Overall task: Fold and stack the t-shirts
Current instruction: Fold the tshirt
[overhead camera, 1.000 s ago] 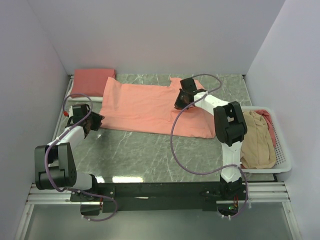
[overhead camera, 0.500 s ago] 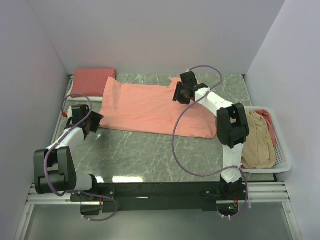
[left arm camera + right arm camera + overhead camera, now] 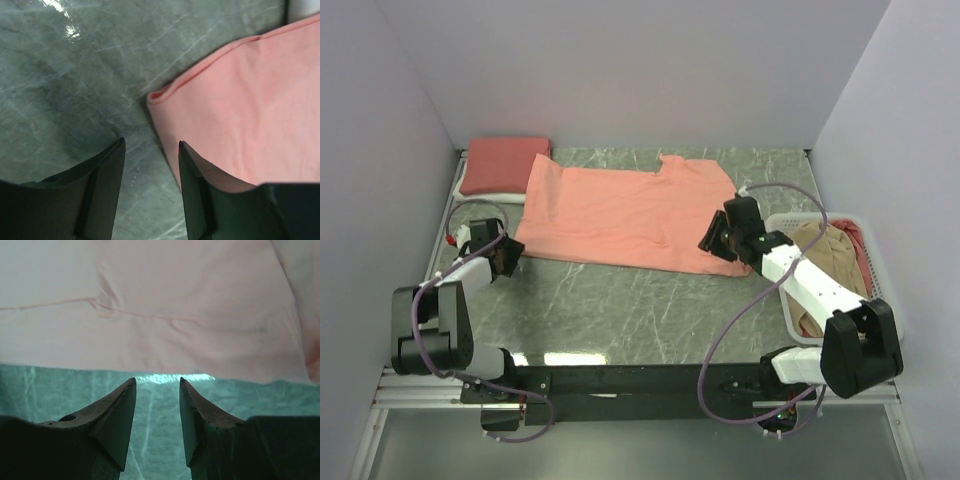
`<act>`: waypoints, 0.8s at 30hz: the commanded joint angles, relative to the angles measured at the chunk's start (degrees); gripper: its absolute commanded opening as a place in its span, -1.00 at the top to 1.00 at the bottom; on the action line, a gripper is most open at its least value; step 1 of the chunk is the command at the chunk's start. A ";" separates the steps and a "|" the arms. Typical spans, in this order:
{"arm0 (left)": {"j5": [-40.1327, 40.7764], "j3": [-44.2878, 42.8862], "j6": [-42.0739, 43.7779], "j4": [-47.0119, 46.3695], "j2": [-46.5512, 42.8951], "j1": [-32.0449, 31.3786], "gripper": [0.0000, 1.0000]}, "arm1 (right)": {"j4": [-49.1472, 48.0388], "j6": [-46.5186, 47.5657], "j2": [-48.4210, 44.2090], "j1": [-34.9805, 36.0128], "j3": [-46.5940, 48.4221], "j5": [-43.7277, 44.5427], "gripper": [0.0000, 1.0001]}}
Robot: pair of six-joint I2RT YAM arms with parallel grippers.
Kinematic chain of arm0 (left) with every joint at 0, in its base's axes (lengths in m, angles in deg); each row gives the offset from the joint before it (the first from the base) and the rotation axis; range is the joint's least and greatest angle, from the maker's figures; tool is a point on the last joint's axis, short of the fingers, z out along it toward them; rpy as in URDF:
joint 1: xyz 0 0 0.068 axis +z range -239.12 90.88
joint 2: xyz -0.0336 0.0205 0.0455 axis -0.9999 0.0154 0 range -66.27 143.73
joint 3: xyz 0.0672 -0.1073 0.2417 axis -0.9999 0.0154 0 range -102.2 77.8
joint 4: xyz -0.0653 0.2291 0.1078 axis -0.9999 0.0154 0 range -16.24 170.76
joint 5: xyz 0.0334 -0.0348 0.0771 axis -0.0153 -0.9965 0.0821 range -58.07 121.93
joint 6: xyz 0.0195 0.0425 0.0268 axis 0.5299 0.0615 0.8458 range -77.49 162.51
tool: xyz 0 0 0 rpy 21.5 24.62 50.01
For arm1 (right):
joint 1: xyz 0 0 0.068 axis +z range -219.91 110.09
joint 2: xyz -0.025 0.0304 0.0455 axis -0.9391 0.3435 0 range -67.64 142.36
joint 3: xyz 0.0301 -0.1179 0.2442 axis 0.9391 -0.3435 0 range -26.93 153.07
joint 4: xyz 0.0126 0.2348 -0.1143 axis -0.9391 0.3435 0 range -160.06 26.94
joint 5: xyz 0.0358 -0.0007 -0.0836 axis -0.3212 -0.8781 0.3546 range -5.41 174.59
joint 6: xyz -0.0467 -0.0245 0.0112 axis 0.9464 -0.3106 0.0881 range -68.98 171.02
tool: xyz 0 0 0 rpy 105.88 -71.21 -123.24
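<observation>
Hovering low over the bench (image 3: 620, 300), the left pincer (image 3: 505, 258) and the right pincer (image 3: 710, 243) both stand apart, holding nothing. Right of the right pincer, a basket (image 3: 880, 335) holds a crumpled tan t-shirt (image 3: 830, 285), not yet folded. Just ahead of both pincers, a salmon t-shirt (image 3: 610, 215) lies spread, its folding unfinished. Far beyond the left pincer, one folded t-shirt (image 3: 503, 160) lies done.

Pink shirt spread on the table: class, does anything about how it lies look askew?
Yes. The pink shirt lies crooked: its near edge slants toward the right gripper rather than following the table edge, and a crease runs across its right half.
</observation>
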 commanded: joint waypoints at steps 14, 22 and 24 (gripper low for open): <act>2.06 -2.42 0.42 -5.73 9.99 -0.06 0.24 | 1.76 0.08 -13.17 -11.84 -13.34 -1.27 -0.04; 1.80 -3.38 0.42 -5.20 11.22 -0.06 0.88 | 0.98 0.87 -11.08 -13.62 -16.16 -0.32 -0.09; 1.53 -3.47 0.59 -5.29 11.23 -0.06 0.99 | 0.36 1.22 -9.57 -14.23 -16.16 -0.32 -0.10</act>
